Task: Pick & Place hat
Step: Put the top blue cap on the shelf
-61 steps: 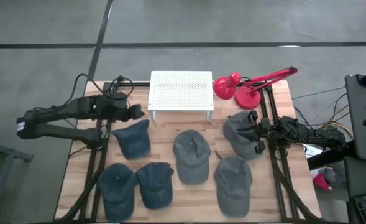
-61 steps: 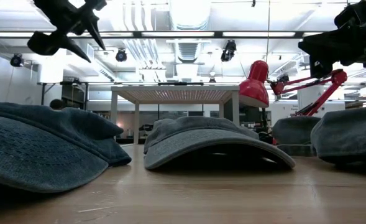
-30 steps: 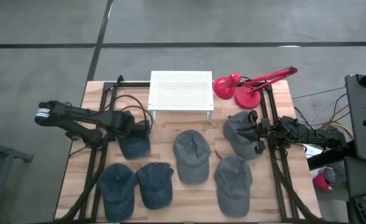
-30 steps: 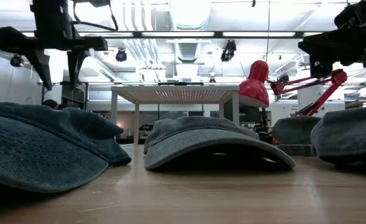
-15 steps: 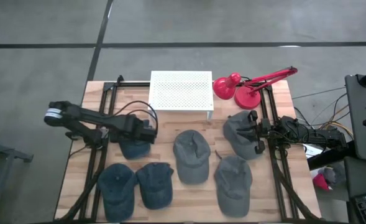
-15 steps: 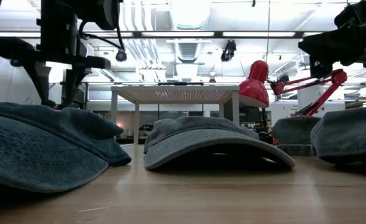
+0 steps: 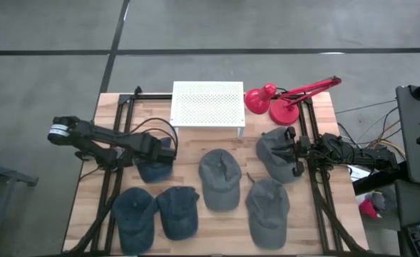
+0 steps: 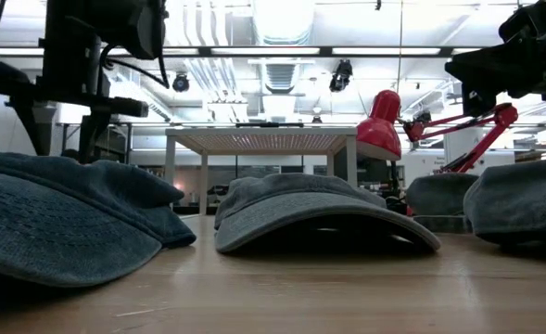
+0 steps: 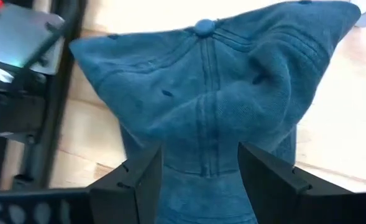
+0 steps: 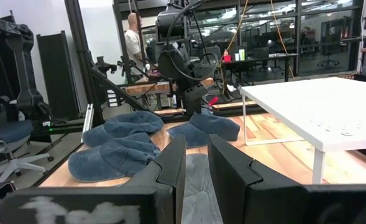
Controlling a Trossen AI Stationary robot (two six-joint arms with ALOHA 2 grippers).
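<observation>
We hold our left gripper (image 9: 198, 180) open, fingers coming down to a blue hat (image 9: 220, 106) but still above it; nothing is gripped yet. That hat (image 7: 155, 163) lies near the table's (image 7: 324, 107) left edge, in front of the white rack (image 7: 207, 104). Our right gripper (image 10: 196, 163) waits nearly closed, empty, over the right-hand hats.
</observation>
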